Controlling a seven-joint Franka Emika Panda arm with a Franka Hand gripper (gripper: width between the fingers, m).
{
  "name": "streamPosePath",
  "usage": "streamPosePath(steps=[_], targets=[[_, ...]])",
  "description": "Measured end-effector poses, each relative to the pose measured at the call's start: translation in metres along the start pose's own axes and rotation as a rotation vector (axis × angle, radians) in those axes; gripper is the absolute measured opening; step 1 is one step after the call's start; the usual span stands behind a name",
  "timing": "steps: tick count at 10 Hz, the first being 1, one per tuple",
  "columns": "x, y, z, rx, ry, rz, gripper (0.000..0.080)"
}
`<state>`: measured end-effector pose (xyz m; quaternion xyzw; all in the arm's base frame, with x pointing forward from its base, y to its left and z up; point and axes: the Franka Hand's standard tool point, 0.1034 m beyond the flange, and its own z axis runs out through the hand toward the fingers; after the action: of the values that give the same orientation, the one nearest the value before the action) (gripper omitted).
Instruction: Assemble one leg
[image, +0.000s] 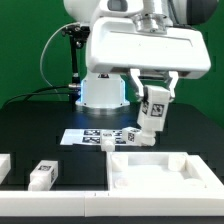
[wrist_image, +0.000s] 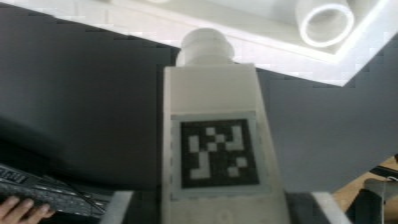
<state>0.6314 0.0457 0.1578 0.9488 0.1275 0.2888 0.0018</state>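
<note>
My gripper (image: 153, 96) is shut on a leg (image: 152, 116), a chunky white block with black-and-white tags, and holds it tilted in the air to the right of the marker board. In the wrist view the leg (wrist_image: 214, 120) runs out between my fingers (wrist_image: 121, 206), its rounded peg tip close to the corner of the large white panel (wrist_image: 267, 30) with a round hole (wrist_image: 329, 22). Another leg (image: 42, 176) lies on the table at the exterior view's lower left.
The marker board (image: 95, 136) lies flat to the left of the held leg. The large rimmed white panel (image: 125, 178) sits at the front right. A white part (image: 5, 164) shows at the left edge. The robot base (image: 103, 92) stands behind.
</note>
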Motion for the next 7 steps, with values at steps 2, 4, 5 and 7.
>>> streamPosePath(steps=[2,4,5,7], targets=[[0.012,-0.017,0.001,0.035,0.000,0.054,0.0285],[0.010,-0.014,0.003,0.030,-0.004,0.053,0.0285],[0.010,-0.014,0.003,0.031,-0.004,0.055,0.0285],[0.000,-0.022,0.012,0.056,-0.035,0.093,0.0285]])
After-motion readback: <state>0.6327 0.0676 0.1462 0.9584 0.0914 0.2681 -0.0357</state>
